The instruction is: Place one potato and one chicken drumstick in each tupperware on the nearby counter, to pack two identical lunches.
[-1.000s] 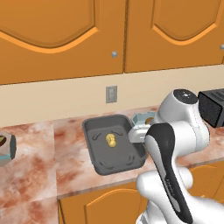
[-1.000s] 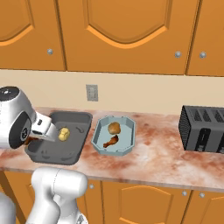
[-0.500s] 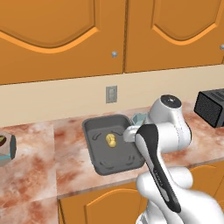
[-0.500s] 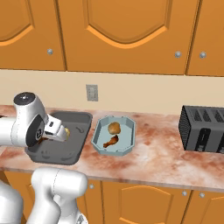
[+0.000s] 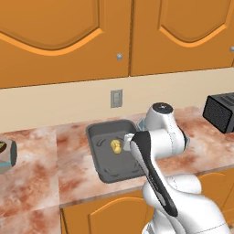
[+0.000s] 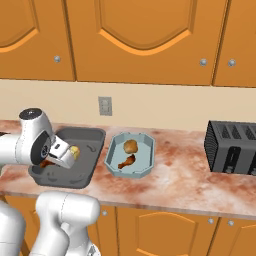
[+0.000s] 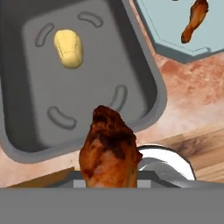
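Note:
My gripper (image 6: 48, 161) is shut on a reddish-brown chicken drumstick (image 7: 108, 148), fat end up, and hangs over the near part of the dark grey tupperware tray (image 6: 88, 138). A small yellow potato (image 7: 68, 48) lies alone in that tray (image 7: 148, 89). To its right stands the pale teal tupperware (image 6: 145, 167), which holds a golden-brown potato (image 6: 130, 146) and a second drumstick (image 6: 126, 161). Both containers rest on the marble counter (image 6: 185, 170). In the left base view my arm hides the teal container, while the tray (image 5: 103, 157) and yellow potato (image 5: 115, 146) show.
A black toaster (image 6: 232, 147) stands at the counter's right end. A small object (image 5: 4, 155) sits at the left edge of the left base view. Orange wall cabinets hang above, and an outlet (image 6: 105, 105) is on the wall behind the tray.
The arm has shifted slightly, keeping the drumstick over the dark grey tray. The things in both containers have not moved.

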